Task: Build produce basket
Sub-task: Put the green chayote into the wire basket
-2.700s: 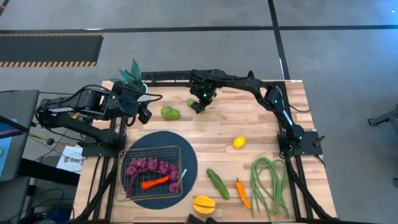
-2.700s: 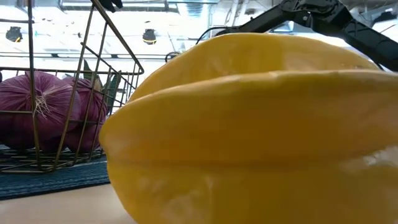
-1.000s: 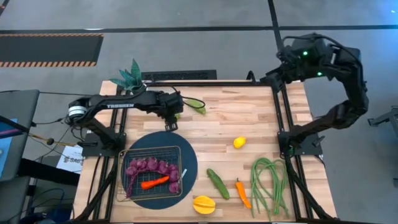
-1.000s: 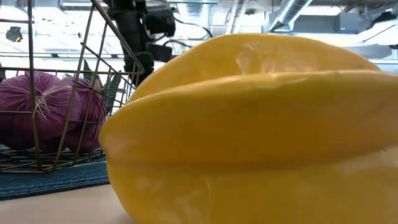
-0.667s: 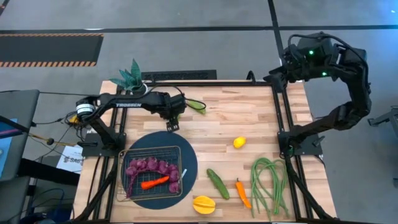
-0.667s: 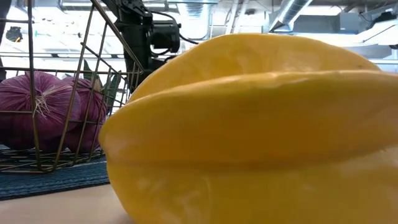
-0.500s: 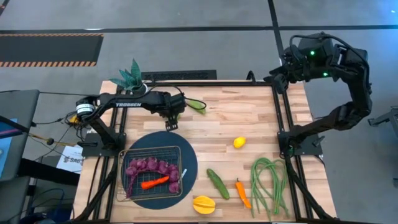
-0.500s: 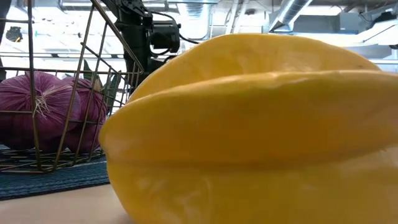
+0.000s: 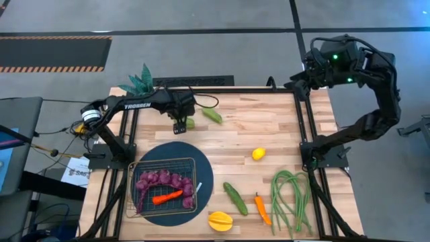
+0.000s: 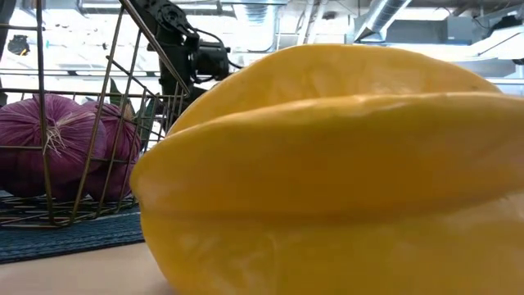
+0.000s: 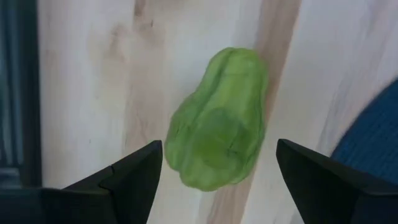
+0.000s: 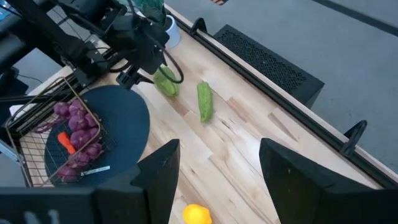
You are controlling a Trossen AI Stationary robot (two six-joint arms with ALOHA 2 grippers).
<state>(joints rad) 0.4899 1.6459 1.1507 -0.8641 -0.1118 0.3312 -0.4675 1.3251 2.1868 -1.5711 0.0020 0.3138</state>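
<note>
- Since a moment ago the left gripper (image 9: 180, 125) has slid back over the lumpy pale-green toy pepper (image 11: 219, 129), its jaws now spread either side without touching it.
- Nearest me, the shallow wire-grid basket (image 9: 134, 165) on the dark round mat (image 9: 205, 168) holds purple onions (image 9: 161, 180) and a red pepper (image 9: 166, 197).
- The pepper looks light, smooth and probably slippery; I would pinch it across its widest middle.
- Far off, the right gripper (image 12: 214, 168) waits, fingers apart, high past the table corner.

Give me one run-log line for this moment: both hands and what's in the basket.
left hand: open, over pale green bumpy pepper | right hand: open, raised off table edge | square wire basket: purple onion string, red-orange pepper
</note>
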